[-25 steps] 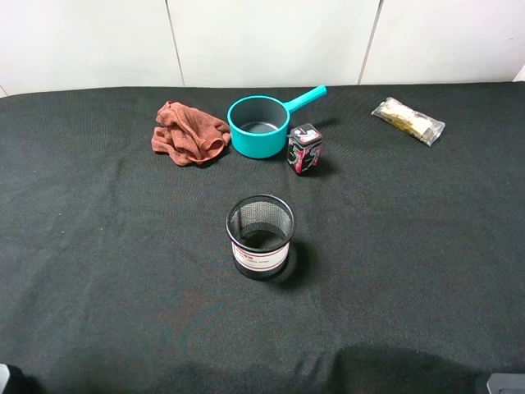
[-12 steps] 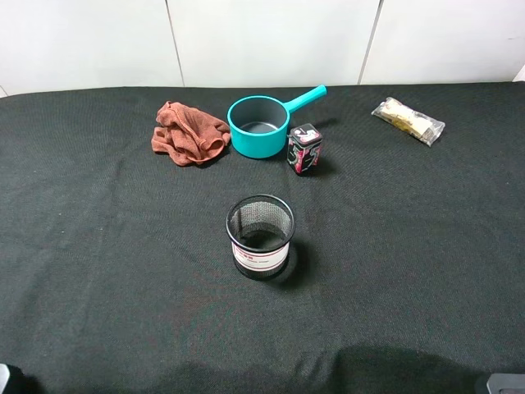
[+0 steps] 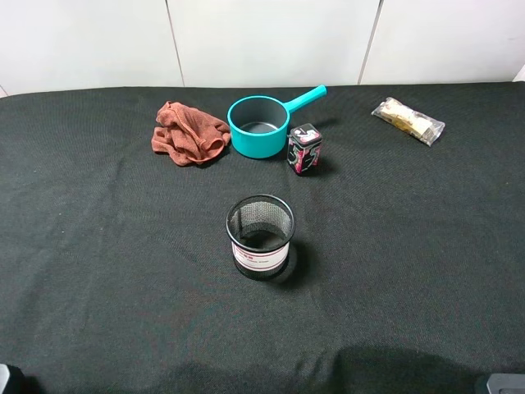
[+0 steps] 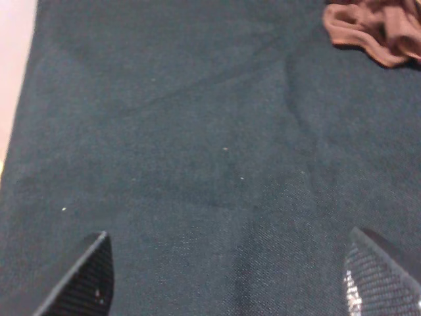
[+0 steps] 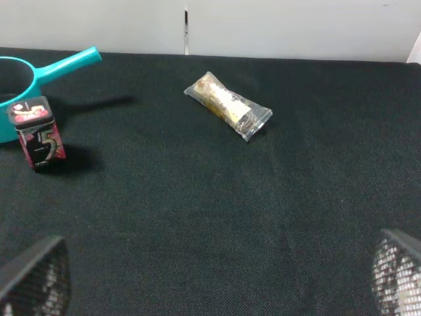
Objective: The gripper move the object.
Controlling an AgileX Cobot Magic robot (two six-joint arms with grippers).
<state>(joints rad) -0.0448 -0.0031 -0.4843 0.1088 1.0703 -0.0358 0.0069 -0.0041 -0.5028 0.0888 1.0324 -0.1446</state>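
Note:
A black mesh cup stands upright in the middle of the black cloth. Behind it are a teal saucepan, a small black and pink tin and a rust-red rag. A clear snack packet lies at the far right. My left gripper is open over bare cloth, with the rag ahead. My right gripper is open and empty, with the tin, the pan handle and the packet ahead. In the high view only corners of the arms show at the bottom edge.
A white wall runs along the far edge of the table. The cloth's left edge shows in the left wrist view. Bare black cloth lies around the cup.

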